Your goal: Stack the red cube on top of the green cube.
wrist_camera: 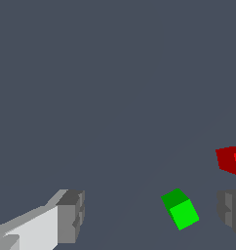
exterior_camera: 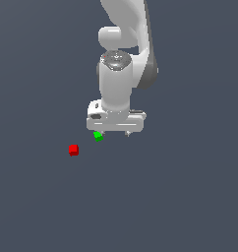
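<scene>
A: Status? End effector (wrist_camera: 151, 215) state?
B: Spread wide, holding nothing. Green cube (wrist_camera: 180, 209) sits between the fingers (wrist_camera: 68, 217), red cube (wrist_camera: 230, 159) just beyond, apart on the counter (wrist_camera: 115, 73).
A: Progress?
B: None I'd judge. Red not grasped; pick and stack remain.

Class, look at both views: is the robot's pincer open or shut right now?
Open. In the wrist view the pincer has its two fingers far apart, gripping nothing; the green cube sits loose between them.
</scene>
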`<state>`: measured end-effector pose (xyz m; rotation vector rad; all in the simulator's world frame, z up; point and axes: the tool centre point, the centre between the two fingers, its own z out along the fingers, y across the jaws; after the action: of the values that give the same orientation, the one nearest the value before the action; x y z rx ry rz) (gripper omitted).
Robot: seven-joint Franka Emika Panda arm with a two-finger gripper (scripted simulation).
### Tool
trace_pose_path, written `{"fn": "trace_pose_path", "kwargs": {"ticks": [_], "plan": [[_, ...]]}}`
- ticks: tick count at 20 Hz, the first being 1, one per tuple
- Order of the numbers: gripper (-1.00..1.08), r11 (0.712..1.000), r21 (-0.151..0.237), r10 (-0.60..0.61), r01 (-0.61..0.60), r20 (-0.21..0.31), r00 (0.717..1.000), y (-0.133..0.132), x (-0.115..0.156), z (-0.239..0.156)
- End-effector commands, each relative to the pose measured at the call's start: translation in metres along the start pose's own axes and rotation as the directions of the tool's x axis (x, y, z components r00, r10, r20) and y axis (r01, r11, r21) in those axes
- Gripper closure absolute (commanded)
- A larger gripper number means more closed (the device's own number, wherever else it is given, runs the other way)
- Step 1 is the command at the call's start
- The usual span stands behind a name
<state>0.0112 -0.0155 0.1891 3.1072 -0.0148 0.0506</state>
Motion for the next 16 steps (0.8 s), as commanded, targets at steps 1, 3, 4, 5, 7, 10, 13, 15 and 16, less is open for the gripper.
{"fn": "trace_pose_path", "kwargs": {"ticks": [1,3,4,5,7,10,13,15,16], "plan": [[-0.92,1.000,0.000,0.000,0.000,0.000,1.000,0.000,0.000,0.000],[-0.92,1.000,0.000,-0.001,0.001,0.000,1.000,0.001,0.000,0.001],[-0.92,1.000,0.000,-0.002,0.002,0.000,1.000,0.002,0.000,0.001],[-0.92,1.000,0.001,-0.003,0.003,0.000,1.000,0.004,-0.001,0.002],[-0.92,1.000,0.001,-0.008,0.008,0.001,1.000,0.009,-0.002,0.005],[-0.92,1.000,0.003,-0.017,0.017,0.002,1.000,0.019,-0.004,0.011],[-0.92,1.000,0.006,-0.031,0.031,0.004,1.000,0.034,-0.007,0.020],[-0.92,0.999,0.008,-0.042,0.041,0.006,0.999,0.046,-0.009,0.027],[-0.92,0.999,0.009,-0.048,0.048,0.007,0.999,0.053,-0.010,0.031]]}}
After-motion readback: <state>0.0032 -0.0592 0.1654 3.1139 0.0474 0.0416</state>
